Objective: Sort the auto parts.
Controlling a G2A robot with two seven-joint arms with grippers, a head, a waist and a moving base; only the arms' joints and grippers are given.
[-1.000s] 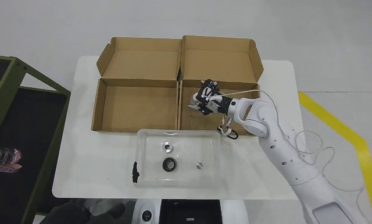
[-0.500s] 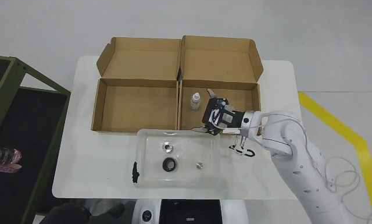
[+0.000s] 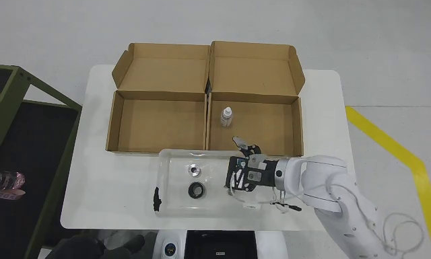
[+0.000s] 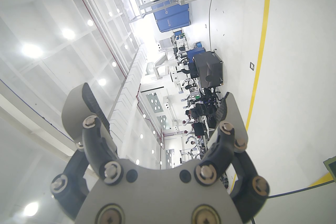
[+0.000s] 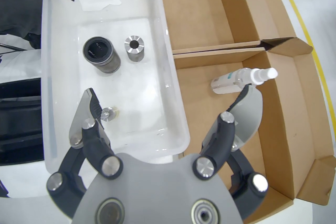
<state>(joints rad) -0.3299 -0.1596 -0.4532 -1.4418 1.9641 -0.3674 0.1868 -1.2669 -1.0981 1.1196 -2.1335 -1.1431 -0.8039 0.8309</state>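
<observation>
The right gripper (image 3: 234,163) has pulled back out of the right cardboard box (image 3: 286,128) and now hangs over the 3 o'clock end of the clear plastic bin (image 3: 163,181). Its jaws are spread wide with nothing between them. A second ago it was deep in that box with the spray bottle (image 3: 227,116) in its grip. The bottle has since been let go and sits in the box at the gripper's 12 o'clock, close to the wall shared with the left cardboard box (image 3: 158,124). I cannot tell whether it stands or lies.

In the wrist view, one finger (image 5: 88,107) is just beside a small metal piece (image 5: 108,113) on the bin floor. Farther along the bin sit a steel bushing (image 5: 134,48) and, beside it, a dark linear bearing (image 5: 101,54); none of the three has moved.

The left gripper (image 4: 156,93) points up into the hall, also spread open and empty.
</observation>
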